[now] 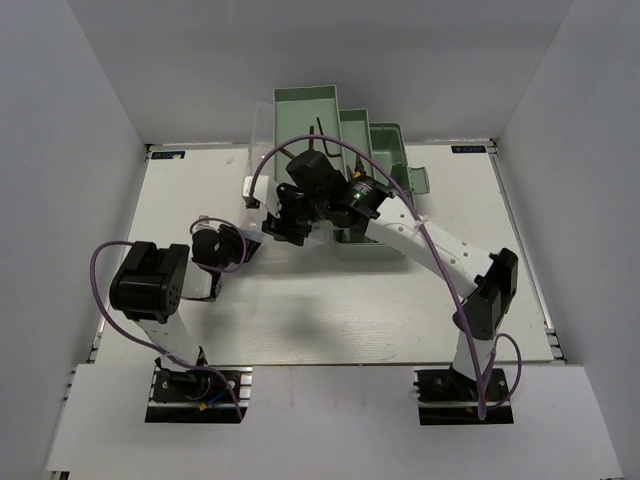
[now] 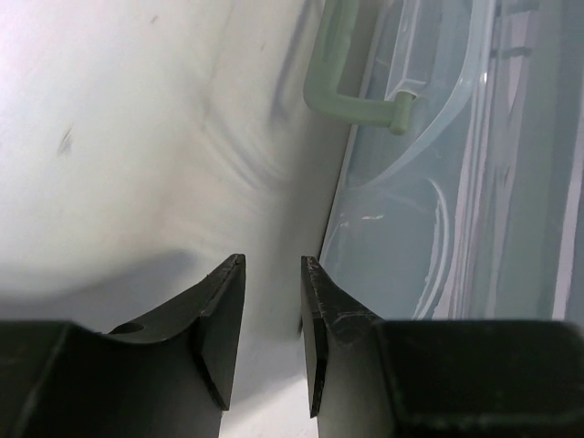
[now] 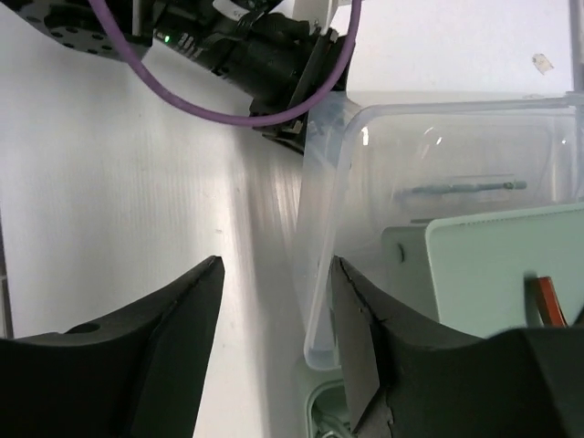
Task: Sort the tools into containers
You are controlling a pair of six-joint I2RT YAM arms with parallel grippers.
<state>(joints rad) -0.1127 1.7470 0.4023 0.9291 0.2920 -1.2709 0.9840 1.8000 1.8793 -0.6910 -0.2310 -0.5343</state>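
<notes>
Right wrist: lid (image 3: 438, 164) edge sits inside parted right gripper (image 3: 277, 265).

1. Left gripper (image 2: 274, 315): bare table (image 2: 137, 137) lies free ahead of its fingers (image 2: 219, 319) and to their left.
2. Just right of them, the translucent lid (image 2: 411, 246) walls that side; the green handle (image 2: 351, 105) juts out ahead-right.
3. Right gripper (image 3: 274, 319): the lid's rim stands in the gap, beside the right-hand finger.
4. Ahead, a black arm link (image 3: 265, 64) and purple cable (image 3: 182, 91) block; table is free to the left.
</notes>
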